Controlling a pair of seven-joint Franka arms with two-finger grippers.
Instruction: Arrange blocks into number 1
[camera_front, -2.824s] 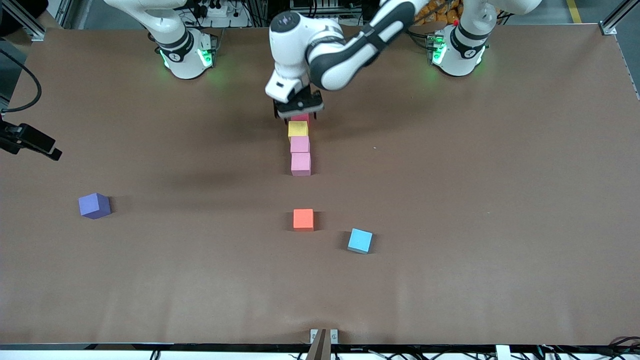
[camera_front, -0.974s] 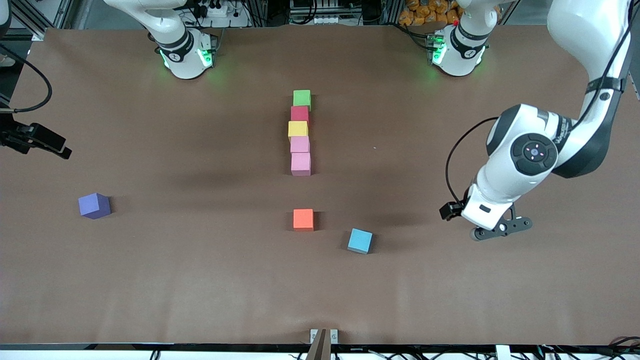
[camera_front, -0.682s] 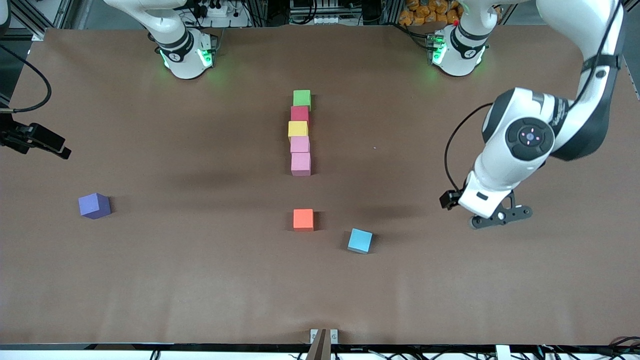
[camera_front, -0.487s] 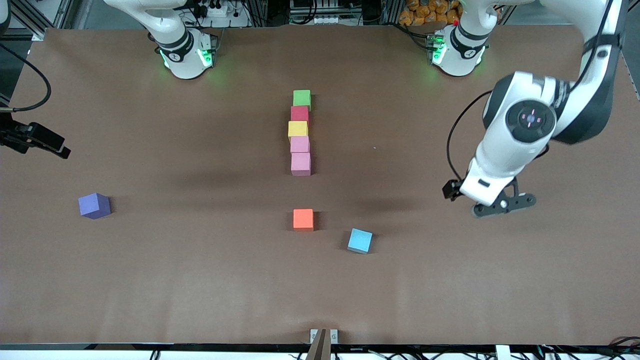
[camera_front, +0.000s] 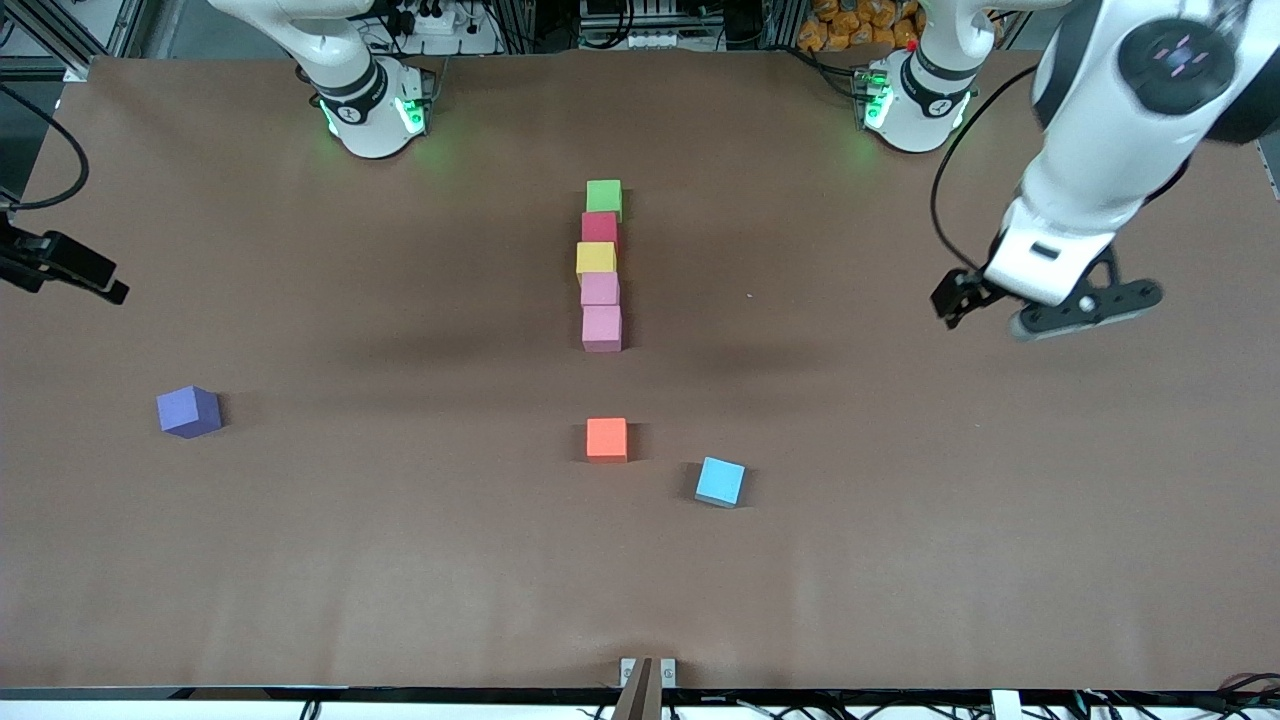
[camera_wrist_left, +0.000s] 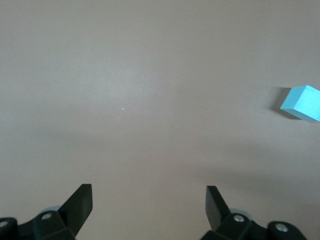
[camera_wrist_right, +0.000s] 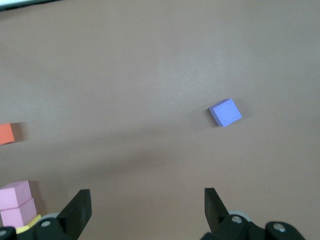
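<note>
Five blocks lie in a straight line at mid-table: green (camera_front: 603, 195) farthest from the camera, then dark red (camera_front: 600, 228), yellow (camera_front: 596, 259) and two pink (camera_front: 600, 289) (camera_front: 602, 328). Nearer the camera the orange block (camera_front: 606, 438) and light blue block (camera_front: 721, 481) lie loose; the purple block (camera_front: 188, 411) lies toward the right arm's end. My left gripper (camera_front: 1080, 310) hangs open and empty over bare table toward the left arm's end; its wrist view shows the light blue block (camera_wrist_left: 302, 102). My right gripper (camera_wrist_right: 145, 200) is open and empty, looking at the purple block (camera_wrist_right: 225, 112).
The brown table (camera_front: 900, 560) carries nothing else. A dark part on a cable (camera_front: 62, 266) juts in at the right arm's end. The right wrist view also catches the orange block (camera_wrist_right: 6, 133) and a pink block (camera_wrist_right: 17, 192).
The left arm left the far end of the line, uncovering the green block, swung out to its own end of the table, then rose and drew back toward its base. No block moved.
</note>
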